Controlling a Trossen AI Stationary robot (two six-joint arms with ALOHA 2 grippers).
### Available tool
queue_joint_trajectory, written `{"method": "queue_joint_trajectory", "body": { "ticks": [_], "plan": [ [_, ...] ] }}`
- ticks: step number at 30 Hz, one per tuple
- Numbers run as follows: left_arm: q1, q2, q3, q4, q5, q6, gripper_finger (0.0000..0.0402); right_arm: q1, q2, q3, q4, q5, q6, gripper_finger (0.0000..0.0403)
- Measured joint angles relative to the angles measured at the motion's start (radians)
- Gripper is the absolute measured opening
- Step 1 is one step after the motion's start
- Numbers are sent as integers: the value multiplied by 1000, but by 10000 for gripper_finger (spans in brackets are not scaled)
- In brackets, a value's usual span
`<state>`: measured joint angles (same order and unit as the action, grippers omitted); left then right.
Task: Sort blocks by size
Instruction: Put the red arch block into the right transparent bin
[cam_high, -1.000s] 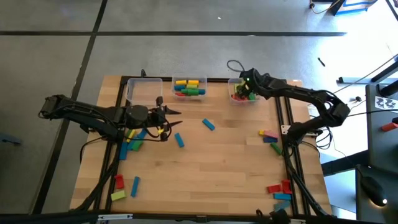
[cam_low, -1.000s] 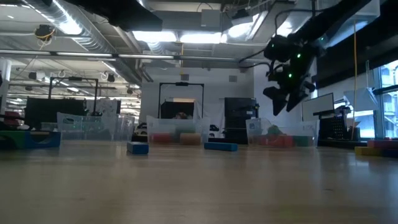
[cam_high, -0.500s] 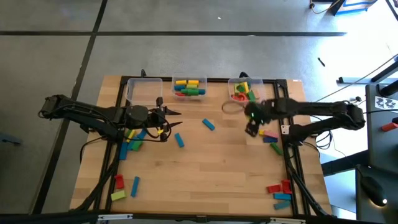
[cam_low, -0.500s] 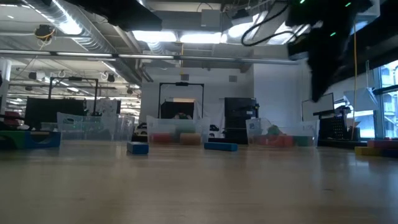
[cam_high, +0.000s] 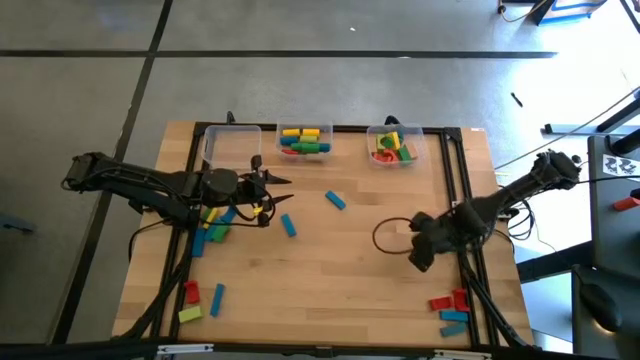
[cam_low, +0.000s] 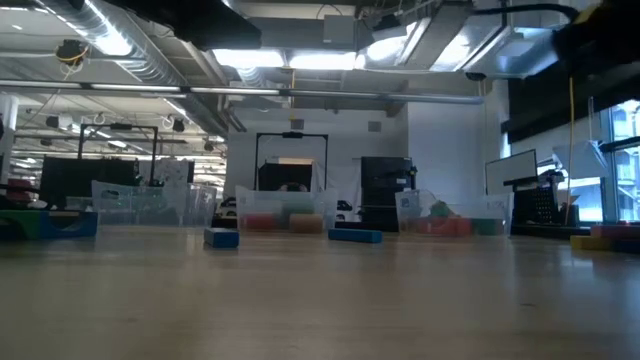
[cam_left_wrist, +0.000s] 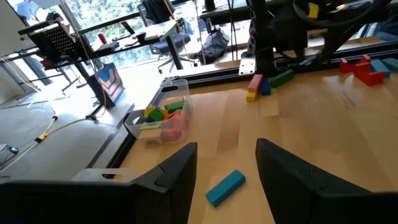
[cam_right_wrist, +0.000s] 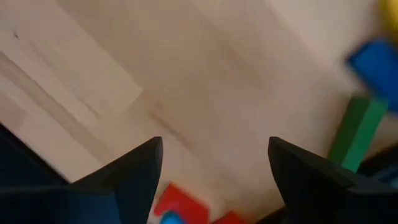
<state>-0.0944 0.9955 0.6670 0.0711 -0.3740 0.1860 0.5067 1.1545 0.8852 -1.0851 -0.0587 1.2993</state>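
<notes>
Blocks lie scattered on the wooden table: two blue ones (cam_high: 335, 200) (cam_high: 289, 226) mid-table, a mixed pile (cam_high: 214, 224) at the left, several (cam_high: 200, 298) near the left front, and red and blue ones (cam_high: 450, 305) at the right front. My left gripper (cam_high: 278, 196) hovers open and empty at mid-left; a blue block (cam_left_wrist: 225, 186) lies on the table beyond its fingers. My right gripper (cam_high: 419, 257) points down over the table's right side, open and empty. Its wrist view shows green (cam_right_wrist: 356, 131), blue (cam_right_wrist: 376, 65) and red (cam_right_wrist: 180, 201) blocks below.
Three clear bins stand along the far edge: the left one (cam_high: 232, 150) has no blocks in it, while the middle one (cam_high: 305, 141) and the right one (cam_high: 392, 145) hold blocks. A black frame rail (cam_high: 468, 270) runs down the right side beside my right arm.
My right gripper has swung from above the right bin at the far edge toward the near edge along the table's right side. It has tipped from slanting to pointing nearly straight down and has rolled, with its fingers apart throughout.
</notes>
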Motion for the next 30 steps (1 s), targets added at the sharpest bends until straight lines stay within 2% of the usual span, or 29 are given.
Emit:
{"method": "queue_joint_trajectory", "body": {
  "ticks": [7, 11, 14, 21, 27, 30],
  "plan": [
    [-10, 0, 0, 1, 0, 0, 159, 141, 33, 0, 64, -30, 288, 287],
    [-11, 0, 0, 1, 0, -7, 159, 186, 75, 0, 137, -169, 462, 287],
    [-11, 0, 0, 1, 0, -11, 159, 223, 117, 0, 256, -293, 620, 287],
    [-11, 0, 0, -2, -1, 4, 159, 279, 215, 0, 300, -312, 783, 287],
    [-11, 0, 0, -7, -1, 12, 159, 279, 291, 0, 437, -332, 889, 287],
    [-11, 0, 0, -7, -1, 12, 159, 279, 347, 0, 454, -394, 890, 287]
  ]
}}
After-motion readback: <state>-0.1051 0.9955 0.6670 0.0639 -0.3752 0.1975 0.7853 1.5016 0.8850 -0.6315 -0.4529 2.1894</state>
